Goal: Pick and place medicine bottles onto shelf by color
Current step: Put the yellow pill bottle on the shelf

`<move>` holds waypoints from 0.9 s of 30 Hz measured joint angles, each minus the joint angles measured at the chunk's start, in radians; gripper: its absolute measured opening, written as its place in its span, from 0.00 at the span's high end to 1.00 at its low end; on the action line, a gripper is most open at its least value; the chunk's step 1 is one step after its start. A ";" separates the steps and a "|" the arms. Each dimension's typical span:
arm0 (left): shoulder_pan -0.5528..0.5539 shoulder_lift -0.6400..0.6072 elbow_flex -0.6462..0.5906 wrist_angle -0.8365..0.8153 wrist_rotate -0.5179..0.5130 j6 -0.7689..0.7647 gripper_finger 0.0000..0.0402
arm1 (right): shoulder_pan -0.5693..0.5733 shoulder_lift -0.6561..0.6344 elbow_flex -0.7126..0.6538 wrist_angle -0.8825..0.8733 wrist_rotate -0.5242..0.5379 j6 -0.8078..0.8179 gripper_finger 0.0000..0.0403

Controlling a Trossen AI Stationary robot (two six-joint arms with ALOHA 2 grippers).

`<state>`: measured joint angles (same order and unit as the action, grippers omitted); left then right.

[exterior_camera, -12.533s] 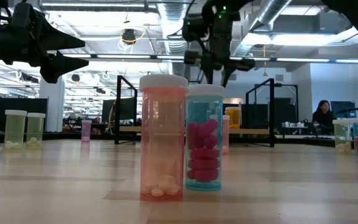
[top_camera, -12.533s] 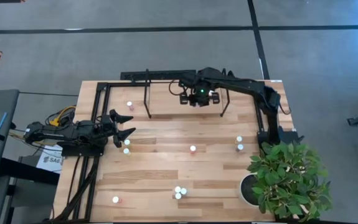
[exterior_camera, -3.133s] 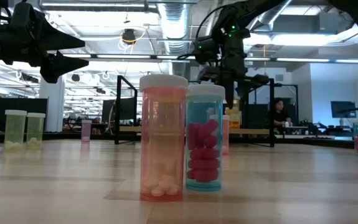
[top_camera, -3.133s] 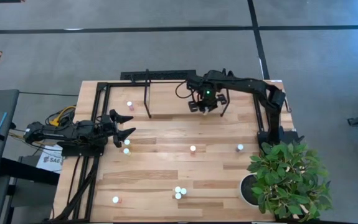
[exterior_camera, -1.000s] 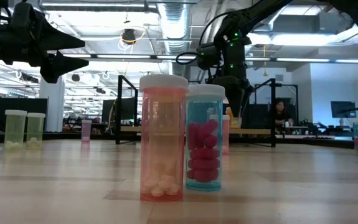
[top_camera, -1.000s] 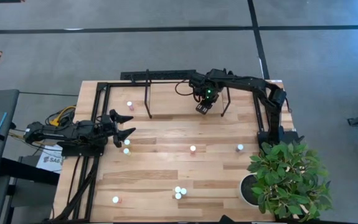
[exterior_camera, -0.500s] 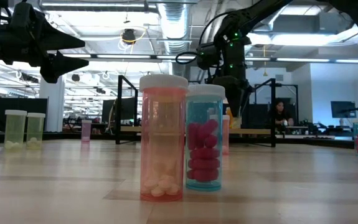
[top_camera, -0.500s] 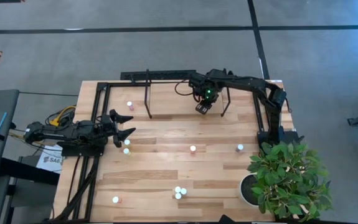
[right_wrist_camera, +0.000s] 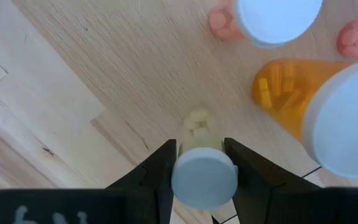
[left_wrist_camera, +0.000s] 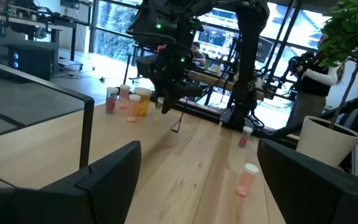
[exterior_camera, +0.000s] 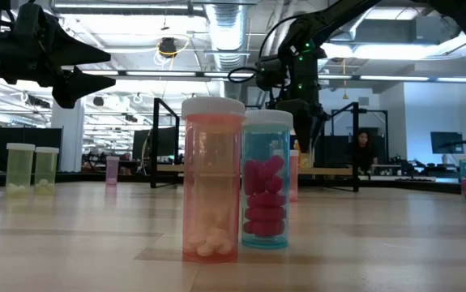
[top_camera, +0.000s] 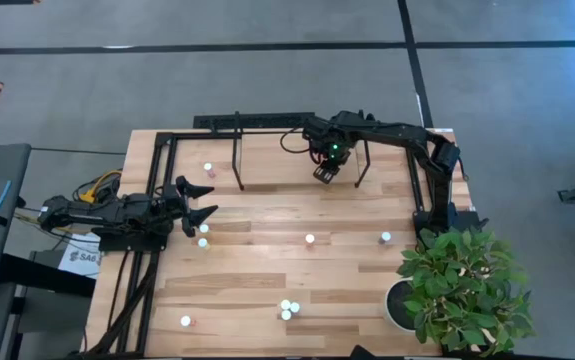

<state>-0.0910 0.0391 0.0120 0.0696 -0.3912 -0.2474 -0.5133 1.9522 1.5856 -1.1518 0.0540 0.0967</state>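
Note:
My right gripper (top_camera: 324,172) hangs over the shelf (top_camera: 267,158) at the table's far side, pointing down, shut on a small yellowish medicine bottle (right_wrist_camera: 198,127) with a white cap. An orange bottle (right_wrist_camera: 289,91) and two pink ones (right_wrist_camera: 219,20) stand close beside it on the shelf board. Several more bottles stand upright on the table, among them a cluster of three near the front edge, one (top_camera: 309,239) in the middle and one (top_camera: 385,237) to the right. My left gripper (top_camera: 201,201) waits open and level at the table's left edge. My right gripper pinches the bottle's white cap (right_wrist_camera: 204,177) between its two fingers (right_wrist_camera: 161,167), coming from above and pointing down. The bottle hangs upright below the fingers. Whether its bottom rests on the shelf board I cannot tell.
A white plant pot (top_camera: 399,305) with a leafy plant (top_camera: 462,290) fills the near right corner. Two upright black hoops (top_camera: 238,160) rise from the shelf. Two bottles (top_camera: 203,236) stand just in front of my left gripper, and another (top_camera: 208,168) stands on the table to the left of the shelf.

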 joint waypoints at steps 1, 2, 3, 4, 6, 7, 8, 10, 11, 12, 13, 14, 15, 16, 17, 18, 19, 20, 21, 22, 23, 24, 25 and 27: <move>0.000 0.000 0.000 0.000 0.000 0.000 0.22 | 0.000 0.000 0.000 0.002 0.000 0.000 0.62; 0.000 0.000 0.000 0.000 0.000 0.000 0.22 | 0.001 0.000 0.000 0.006 0.000 0.000 0.62; 0.000 0.000 0.000 0.000 0.000 0.000 0.22 | 0.002 0.000 0.000 0.009 0.000 0.000 0.62; 0.000 0.000 0.000 0.000 0.000 0.000 0.22 | 0.002 0.000 0.000 0.013 0.000 0.000 0.62; 0.000 0.000 0.000 0.000 0.000 0.000 0.22 | 0.003 0.000 0.000 0.018 0.000 0.000 0.62; 0.000 0.000 0.000 0.000 0.000 0.000 0.22 | 0.003 0.000 0.000 0.019 0.000 0.000 0.62; 0.000 0.000 0.000 0.000 0.000 0.000 0.22 | 0.004 0.000 0.000 0.020 0.000 0.000 0.62; 0.000 0.000 0.000 0.000 0.000 0.000 0.22 | 0.006 0.000 0.000 0.023 0.000 0.000 0.62; 0.000 0.000 0.000 0.000 0.000 0.000 0.22 | 0.008 0.000 0.000 0.026 0.000 -0.001 0.62; 0.000 0.000 0.000 0.000 0.000 0.000 0.22 | 0.009 0.000 0.000 0.028 0.000 -0.001 0.62; 0.000 0.000 0.000 0.000 0.000 0.000 0.22 | 0.009 0.000 0.000 0.030 0.000 -0.001 0.62; 0.000 0.000 0.000 0.000 0.000 0.000 0.22 | 0.009 0.000 0.000 0.031 0.000 -0.001 0.62; 0.000 0.000 0.000 0.000 0.000 0.000 0.22 | 0.009 0.000 0.000 0.032 0.000 -0.001 0.62; 0.000 0.000 0.000 0.000 0.000 0.000 0.22 | 0.009 0.000 0.000 0.032 0.000 -0.002 0.62; 0.000 0.000 0.000 0.000 0.000 0.000 0.22 | 0.009 0.000 0.000 0.033 0.000 -0.003 0.61; 0.000 0.000 0.000 0.000 0.000 0.000 0.22 | 0.009 0.000 0.000 0.034 0.000 -0.003 0.61; 0.000 0.000 0.000 0.000 0.000 0.000 0.22 | 0.009 0.000 0.000 0.035 0.000 -0.003 0.60; 0.000 0.000 0.000 0.000 0.000 0.000 0.22 | 0.009 0.000 0.000 0.035 0.000 -0.003 0.58; 0.000 0.000 0.000 0.000 0.000 0.000 0.22 | 0.009 0.000 0.000 0.035 0.000 -0.003 0.56; 0.000 0.000 0.000 0.000 0.000 0.000 0.22 | 0.009 0.000 0.000 0.035 0.000 -0.003 0.54; 0.000 0.000 0.000 0.000 0.000 0.000 0.22 | 0.009 0.000 0.000 0.035 0.000 -0.003 0.51; 0.000 0.000 0.000 0.000 0.000 0.000 0.22 | 0.009 0.000 0.000 0.035 0.000 -0.003 0.49; 0.000 0.000 0.000 0.000 0.000 0.000 0.22 | 0.009 0.000 0.000 0.035 0.001 -0.003 0.46; 0.000 0.000 0.000 0.000 0.000 0.000 0.22 | 0.009 0.000 0.000 0.035 0.005 0.000 0.42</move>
<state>-0.0906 0.0388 0.0116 0.0696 -0.3912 -0.2474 -0.5045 1.9522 1.5856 -1.1164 0.0585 0.0970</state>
